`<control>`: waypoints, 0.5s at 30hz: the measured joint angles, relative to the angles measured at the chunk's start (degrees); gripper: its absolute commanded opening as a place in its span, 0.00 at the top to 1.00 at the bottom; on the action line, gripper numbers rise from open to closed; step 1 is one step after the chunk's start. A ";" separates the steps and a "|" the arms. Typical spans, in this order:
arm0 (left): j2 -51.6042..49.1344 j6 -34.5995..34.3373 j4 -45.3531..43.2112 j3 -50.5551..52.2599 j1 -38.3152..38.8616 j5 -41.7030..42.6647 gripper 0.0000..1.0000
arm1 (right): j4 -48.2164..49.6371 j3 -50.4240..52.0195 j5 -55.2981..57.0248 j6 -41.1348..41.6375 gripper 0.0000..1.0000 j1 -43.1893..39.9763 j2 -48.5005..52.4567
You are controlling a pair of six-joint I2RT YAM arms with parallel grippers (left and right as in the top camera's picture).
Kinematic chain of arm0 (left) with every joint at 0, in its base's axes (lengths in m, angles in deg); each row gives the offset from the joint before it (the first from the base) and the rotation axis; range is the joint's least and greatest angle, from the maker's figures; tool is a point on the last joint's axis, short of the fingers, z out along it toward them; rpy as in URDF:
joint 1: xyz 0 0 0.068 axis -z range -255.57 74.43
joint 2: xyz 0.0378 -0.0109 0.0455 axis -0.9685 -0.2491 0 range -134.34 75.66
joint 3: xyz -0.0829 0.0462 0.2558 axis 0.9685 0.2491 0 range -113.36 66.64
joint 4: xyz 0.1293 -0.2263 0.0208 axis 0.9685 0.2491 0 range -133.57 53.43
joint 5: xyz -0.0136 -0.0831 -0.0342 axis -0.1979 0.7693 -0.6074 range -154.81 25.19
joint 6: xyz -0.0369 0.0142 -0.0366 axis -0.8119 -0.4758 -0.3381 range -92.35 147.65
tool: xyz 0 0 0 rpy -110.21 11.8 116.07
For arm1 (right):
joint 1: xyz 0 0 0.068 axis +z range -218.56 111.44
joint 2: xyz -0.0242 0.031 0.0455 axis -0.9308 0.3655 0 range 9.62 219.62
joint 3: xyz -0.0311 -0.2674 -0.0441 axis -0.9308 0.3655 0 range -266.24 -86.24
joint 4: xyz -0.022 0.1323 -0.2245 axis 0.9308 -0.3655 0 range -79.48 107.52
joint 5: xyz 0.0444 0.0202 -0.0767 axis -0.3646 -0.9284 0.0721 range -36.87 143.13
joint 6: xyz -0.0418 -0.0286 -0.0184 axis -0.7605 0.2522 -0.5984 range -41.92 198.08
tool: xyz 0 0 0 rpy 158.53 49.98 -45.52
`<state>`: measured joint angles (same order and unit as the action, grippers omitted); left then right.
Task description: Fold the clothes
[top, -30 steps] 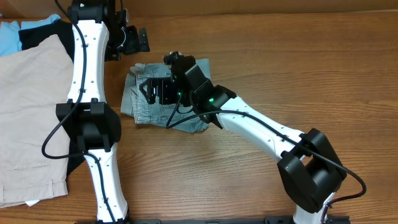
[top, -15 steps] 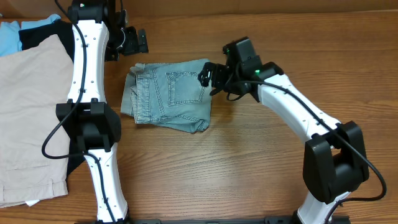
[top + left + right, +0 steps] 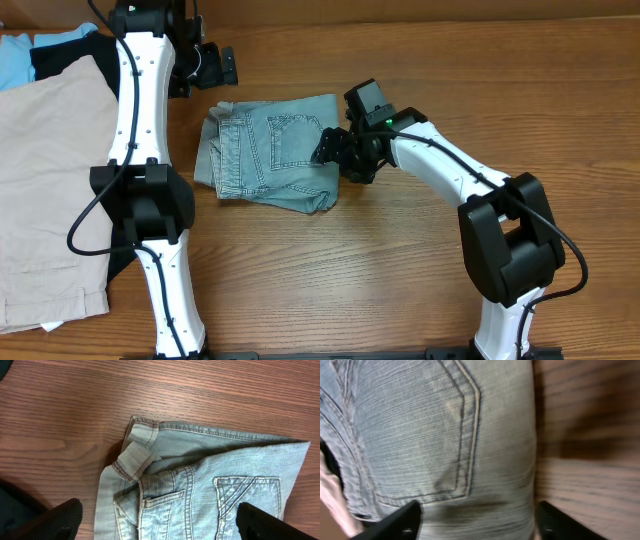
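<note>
I find the folded pair of light blue faded denim shorts [image 3: 268, 152] lying flat on the brown wooden table [image 3: 520, 90], left of centre, with a stitched back pocket facing up. The right gripper [image 3: 336, 152] sits low at the shorts' right edge, its fingers [image 3: 402, 520] spread wide over the pocket and nothing clamped between them. I cannot tell whether they touch the cloth. The left gripper [image 3: 160, 517] hovers over the shorts' far-left corner, jaws wide apart, holding nothing.

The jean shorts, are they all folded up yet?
Nearly. The denim shorts lie doubled over in a bundle. The right gripper is open over their right edge; the left gripper is open, off the cloth. To do, maybe: smoothing the rumpled edge.
</note>
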<state>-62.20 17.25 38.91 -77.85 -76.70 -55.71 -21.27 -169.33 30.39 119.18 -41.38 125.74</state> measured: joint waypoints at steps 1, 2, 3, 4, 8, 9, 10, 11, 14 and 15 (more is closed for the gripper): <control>0.00 0.00 0.00 0.00 0.00 0.00 0.00 | 0.11 0.00 -0.22 -0.20 0.50 0.35 0.00; 0.00 0.00 -0.02 0.00 0.00 0.00 0.00 | 0.04 0.00 -0.35 0.02 0.57 0.66 0.00; 0.00 0.00 -0.02 0.00 0.00 0.00 0.00 | -0.07 0.02 -0.37 0.28 0.64 1.03 0.00; 0.00 -0.02 -0.02 0.00 0.00 0.00 0.00 | -0.13 0.02 -0.39 0.57 0.68 1.38 0.00; 0.00 0.00 -0.04 0.00 0.00 -0.02 0.00 | -0.39 0.04 -0.46 0.66 0.89 2.32 0.00; 0.00 0.00 -0.04 0.00 0.00 -0.04 0.00 | -0.39 0.04 -0.50 0.96 0.94 2.49 0.00; 0.00 0.00 -0.04 0.00 0.00 -0.13 0.00 | -0.33 0.04 -0.55 0.83 0.96 2.49 0.00; 0.00 -0.02 -0.04 0.00 0.00 -0.15 0.00 | -0.37 0.04 -0.61 0.98 0.96 2.49 0.00; 0.00 0.00 -0.04 0.00 0.00 -0.20 0.00 | -0.44 0.04 -0.94 1.07 0.96 1.99 0.00; 0.00 0.00 -0.04 0.00 0.00 -0.20 0.00 | -0.61 0.04 -1.11 1.07 0.96 1.60 0.00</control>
<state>-62.20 17.25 38.86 -77.85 -76.70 -55.90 -21.88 -169.29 29.27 120.26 -39.79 125.74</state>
